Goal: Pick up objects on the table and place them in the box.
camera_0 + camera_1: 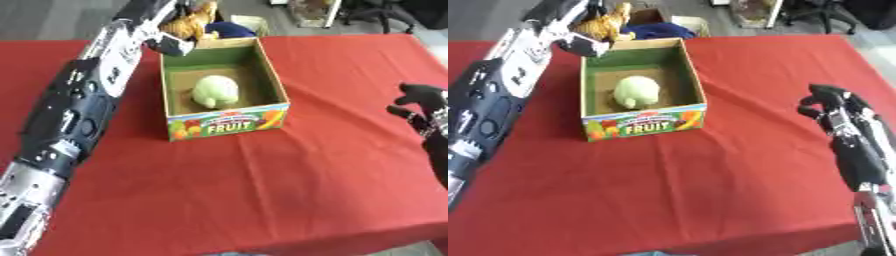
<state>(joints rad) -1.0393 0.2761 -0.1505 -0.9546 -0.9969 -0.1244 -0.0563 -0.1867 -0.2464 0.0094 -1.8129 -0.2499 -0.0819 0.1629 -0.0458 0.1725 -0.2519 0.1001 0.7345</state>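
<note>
Red tablecloth (289, 180), grey floor (52, 20) beyond.

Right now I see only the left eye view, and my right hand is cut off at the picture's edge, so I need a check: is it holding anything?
Observer: No. The right eye view shows the whole right hand, relaxed and empty.
Operator: Where does its forearm lie?
Observer: The forearm runs to the lower right corner, over the red cloth, well apart from the fruit box.
</note>
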